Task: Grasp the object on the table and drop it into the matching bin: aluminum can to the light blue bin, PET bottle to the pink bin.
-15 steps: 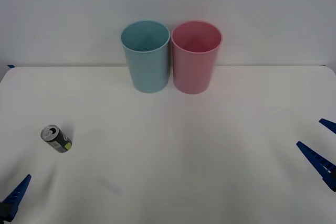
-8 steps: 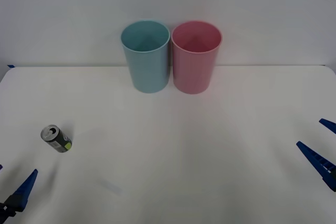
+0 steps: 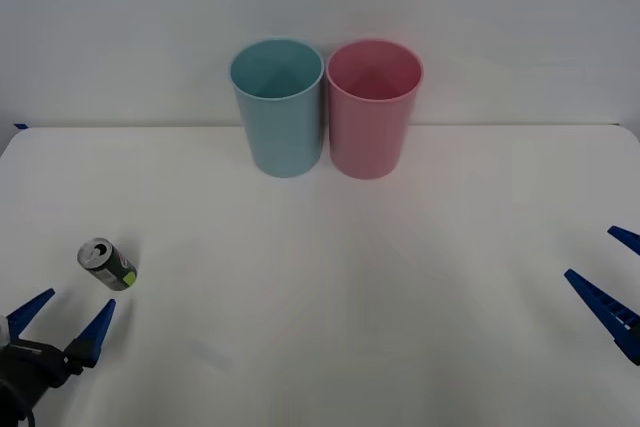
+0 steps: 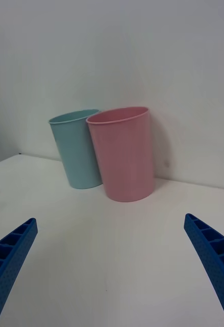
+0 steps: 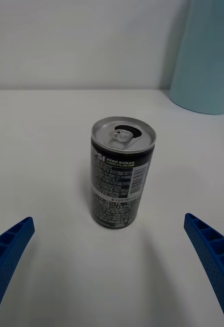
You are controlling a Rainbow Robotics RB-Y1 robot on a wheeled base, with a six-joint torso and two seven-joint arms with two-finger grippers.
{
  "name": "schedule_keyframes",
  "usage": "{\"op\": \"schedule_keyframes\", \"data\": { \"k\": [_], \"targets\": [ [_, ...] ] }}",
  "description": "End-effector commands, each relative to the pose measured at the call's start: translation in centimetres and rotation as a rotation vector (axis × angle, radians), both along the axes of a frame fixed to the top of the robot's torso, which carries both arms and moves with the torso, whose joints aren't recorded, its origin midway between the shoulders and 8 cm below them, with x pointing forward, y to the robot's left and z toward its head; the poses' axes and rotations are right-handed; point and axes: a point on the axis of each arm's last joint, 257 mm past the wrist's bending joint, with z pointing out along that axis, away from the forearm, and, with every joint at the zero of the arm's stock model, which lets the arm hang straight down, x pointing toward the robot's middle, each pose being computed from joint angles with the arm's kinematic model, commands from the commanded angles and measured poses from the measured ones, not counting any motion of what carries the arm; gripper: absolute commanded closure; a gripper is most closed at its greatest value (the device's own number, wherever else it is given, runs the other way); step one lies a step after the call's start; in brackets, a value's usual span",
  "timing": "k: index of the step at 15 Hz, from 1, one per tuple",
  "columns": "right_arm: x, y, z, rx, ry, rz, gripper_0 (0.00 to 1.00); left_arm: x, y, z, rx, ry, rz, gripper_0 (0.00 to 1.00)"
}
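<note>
The aluminum can (image 3: 107,264), small and dark with a silver top and a yellow-green patch, stands upright on the white table (image 3: 320,277) at the near left. In the left wrist view the can (image 5: 122,173) is centred ahead of my open fingers. My left gripper (image 3: 62,315) is open, just in front of the can and apart from it. At the back centre stands the light blue bin (image 3: 278,107), with the pink bin (image 3: 373,109) touching its right side. My right gripper (image 3: 612,282) waits open at the right edge, facing both bins (image 4: 119,153).
A white wall rises right behind the bins. The broad tabletop between the can and the bins lies bare. The light blue bin (image 5: 206,56) also shows beyond the can in the left wrist view.
My left gripper has come down and forward from the bottom left corner toward the can, with both fingers now showing. The can, the bins and the right arm have not moved.
</note>
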Motion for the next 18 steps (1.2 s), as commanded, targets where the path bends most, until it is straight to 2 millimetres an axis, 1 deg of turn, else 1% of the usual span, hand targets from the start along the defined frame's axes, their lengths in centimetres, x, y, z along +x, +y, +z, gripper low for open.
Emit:
{"op": "schedule_keyframes", "data": {
  "k": [1,6,11,14,18],
  "targets": [
    [0.0,0.0,0.0,0.0,0.0,0.0,0.0,1.6,-0.9,-0.2,-0.011,-0.013,0.015,0.0],
    [0.0,0.0,0.0,0.0,0.0,0.0,0.0,5.4,-1.1,-0.8,-0.02,-0.022,0.018,0.0],
    [0.0,0.0,0.0,0.0,0.0,0.0,0.0,8.4,-1.5,-0.9,-0.027,-0.027,0.014,0.0],
    [0.0,0.0,0.0,0.0,0.0,0.0,0.0,9.0,-1.6,-0.9,-0.026,-0.025,0.019,0.0],
    [0.0,0.0,0.0,0.0,0.0,0.0,0.0,9.0,-1.6,-0.9,-0.025,-0.024,0.02,0.0]
  ]
}}
